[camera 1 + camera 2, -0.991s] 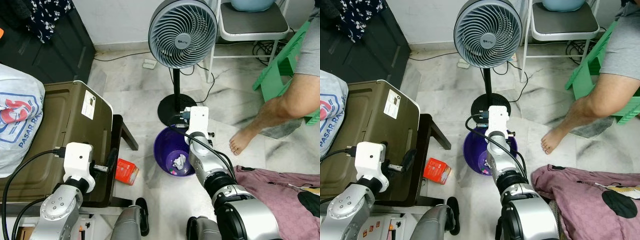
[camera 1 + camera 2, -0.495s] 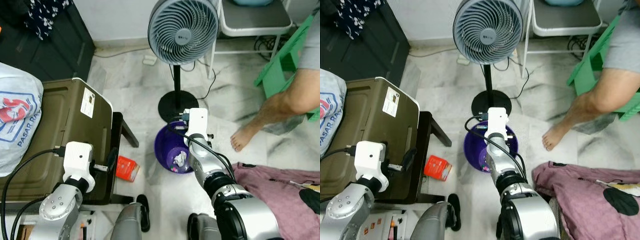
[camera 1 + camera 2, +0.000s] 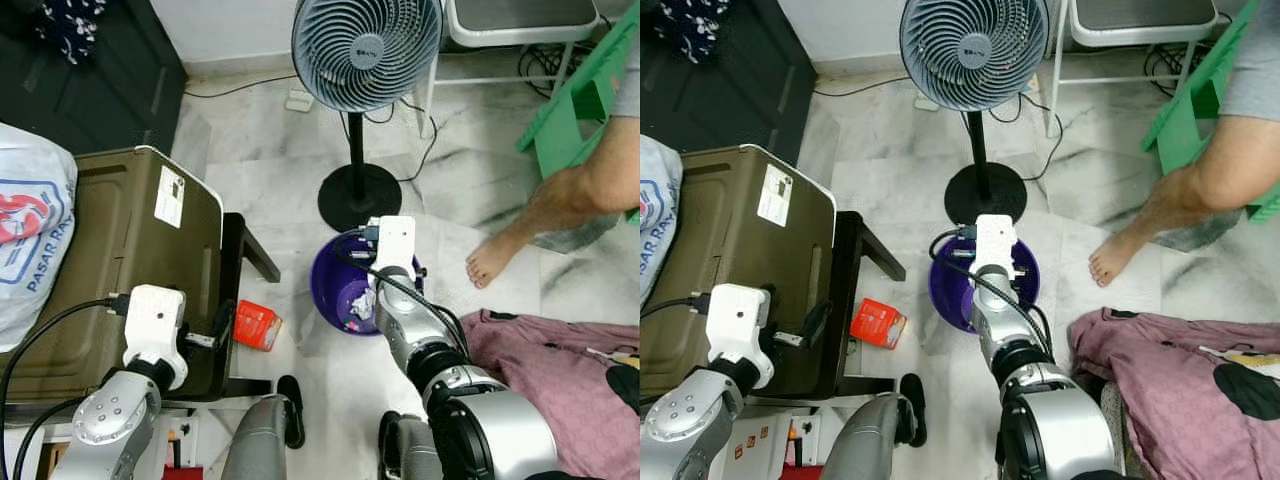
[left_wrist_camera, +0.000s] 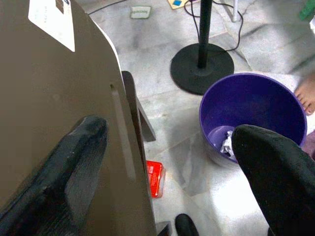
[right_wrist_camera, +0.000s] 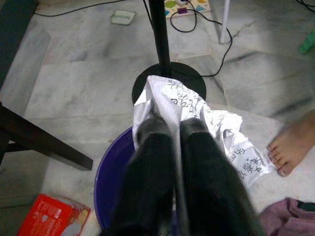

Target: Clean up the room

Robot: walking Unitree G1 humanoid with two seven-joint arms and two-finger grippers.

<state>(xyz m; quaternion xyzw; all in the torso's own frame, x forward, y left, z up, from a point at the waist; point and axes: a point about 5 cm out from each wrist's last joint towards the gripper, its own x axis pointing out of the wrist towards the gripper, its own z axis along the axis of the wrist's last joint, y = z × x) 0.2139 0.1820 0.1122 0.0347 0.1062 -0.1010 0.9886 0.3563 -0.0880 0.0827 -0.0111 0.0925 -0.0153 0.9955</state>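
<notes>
Over the purple bin (image 3: 340,285) on the marble floor (image 3: 270,170), the right gripper (image 5: 173,135) holds a crumpled sheet of printed paper (image 5: 197,115), its jaws pressed together with the sheet pinched between them. The paper hangs above the bin's mouth, a placement that appears intended for disposal; a white wad of crumpled paper (image 3: 362,303) lies inside the bin. The right arm (image 3: 415,335) reaches forward and downward from the shoulder, the wrist module directly above the far rim of the bin, fingers pointing toward the base (image 3: 358,195) of the pedestal fan (image 3: 365,45), which stands just beyond the bin. The left gripper (image 4: 167,162) hangs beside a brown case (image 3: 110,270) set on a dark table (image 3: 245,270), its jaws spread wide and holding nothing; the left arm (image 3: 130,400) is bent low at the robot's side and appears idle. A red box (image 3: 256,326) lies on the floor between the table and the bin, apparently a further item for collection. A pink garment (image 3: 560,360) lies on the floor to the right, and a person's bare foot (image 3: 490,262) stands near the bin. Judged against the task, release into the bin is the step in hand, with the red box and garment outstanding.
</notes>
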